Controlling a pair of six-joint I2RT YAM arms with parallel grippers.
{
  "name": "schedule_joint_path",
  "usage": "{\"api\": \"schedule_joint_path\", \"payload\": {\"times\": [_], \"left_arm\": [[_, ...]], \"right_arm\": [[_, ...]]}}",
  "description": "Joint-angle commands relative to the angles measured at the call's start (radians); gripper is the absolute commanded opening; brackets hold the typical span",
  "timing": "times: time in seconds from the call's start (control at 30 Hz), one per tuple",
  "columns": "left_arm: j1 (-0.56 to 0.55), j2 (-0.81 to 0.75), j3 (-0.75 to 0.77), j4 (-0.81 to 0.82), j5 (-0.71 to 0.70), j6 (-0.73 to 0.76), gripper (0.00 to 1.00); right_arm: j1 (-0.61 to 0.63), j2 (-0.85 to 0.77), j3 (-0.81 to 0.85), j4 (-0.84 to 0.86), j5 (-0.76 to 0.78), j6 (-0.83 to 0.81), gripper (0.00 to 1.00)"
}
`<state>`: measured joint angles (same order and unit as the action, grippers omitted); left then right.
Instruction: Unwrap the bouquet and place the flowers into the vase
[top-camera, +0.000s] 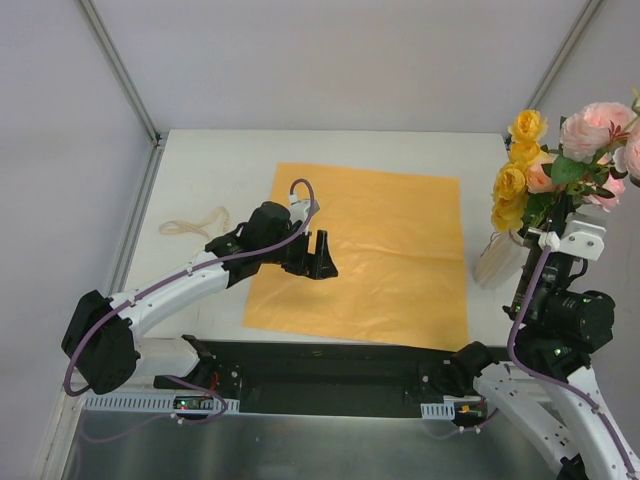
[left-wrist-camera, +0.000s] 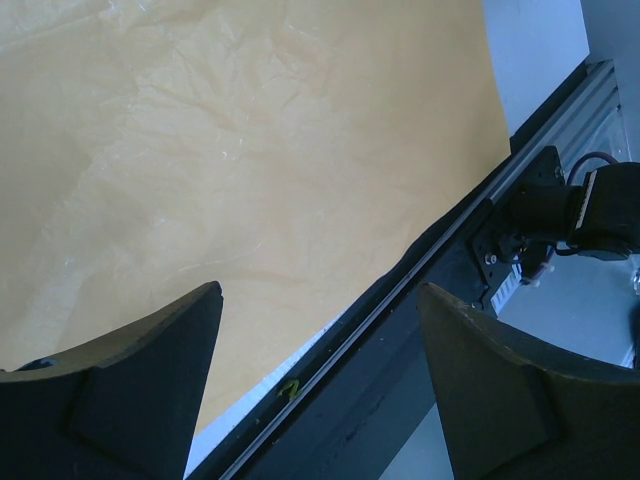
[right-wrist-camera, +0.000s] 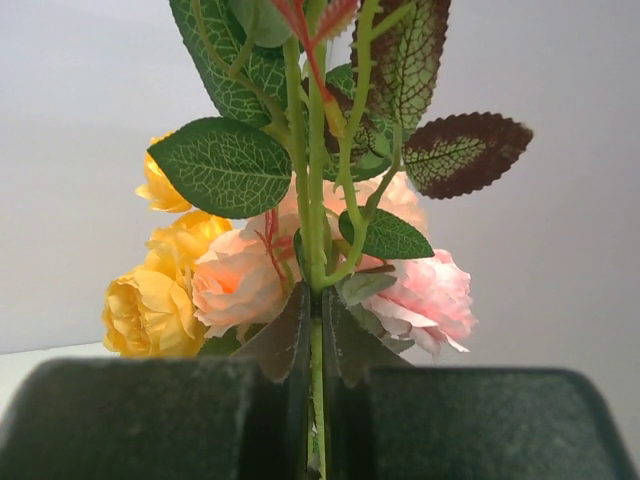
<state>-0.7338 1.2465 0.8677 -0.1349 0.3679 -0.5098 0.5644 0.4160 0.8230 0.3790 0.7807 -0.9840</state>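
Observation:
Some of the flowers (top-camera: 560, 155), pink roses on green leafy stems, are held upright at the table's right edge. My right gripper (top-camera: 556, 222) is shut on their stems (right-wrist-camera: 318, 250), with the blooms (right-wrist-camera: 235, 280) above the fingers. The small white vase (top-camera: 496, 262) stands just left of that gripper, under the yellow roses. I cannot tell whether any stem reaches into it. The orange paper sheet (top-camera: 380, 250) lies flat and unwrapped in the middle of the table. Above its near left part my left gripper (top-camera: 320, 256) hangs open and holds nothing; in the left wrist view, that gripper (left-wrist-camera: 320, 300) frames the sheet (left-wrist-camera: 250, 150).
A cream ribbon (top-camera: 193, 224) lies loose on the table left of the sheet. The black base rail (top-camera: 320, 375) runs along the near edge, and a small green scrap (left-wrist-camera: 288, 390) lies on it. A metal frame post (top-camera: 120, 70) rises at the back left.

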Motion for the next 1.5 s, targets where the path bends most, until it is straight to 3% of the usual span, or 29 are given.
{"api": "schedule_joint_path", "payload": {"times": [0.0, 0.5, 0.93, 1.2, 1.47], "left_arm": [[-0.007, -0.042, -0.013, 0.027, 0.032, 0.011, 0.78], [-0.007, -0.107, -0.042, 0.027, 0.054, 0.031, 0.79], [-0.004, -0.147, -0.062, 0.026, 0.078, 0.06, 0.8], [-0.006, -0.147, -0.061, 0.021, 0.106, 0.074, 0.8], [-0.004, -0.159, -0.055, 0.023, 0.117, 0.07, 0.8]], "right_arm": [[-0.032, -0.033, -0.012, 0.115, -0.026, 0.071, 0.01], [-0.116, 0.0, -0.012, 0.153, -0.009, 0.169, 0.01], [-0.159, -0.045, -0.111, 0.136, 0.012, 0.191, 0.01], [-0.161, -0.163, -0.211, 0.048, 0.046, 0.234, 0.0], [-0.164, -0.184, -0.259, -0.147, 0.113, 0.381, 0.0]]}}
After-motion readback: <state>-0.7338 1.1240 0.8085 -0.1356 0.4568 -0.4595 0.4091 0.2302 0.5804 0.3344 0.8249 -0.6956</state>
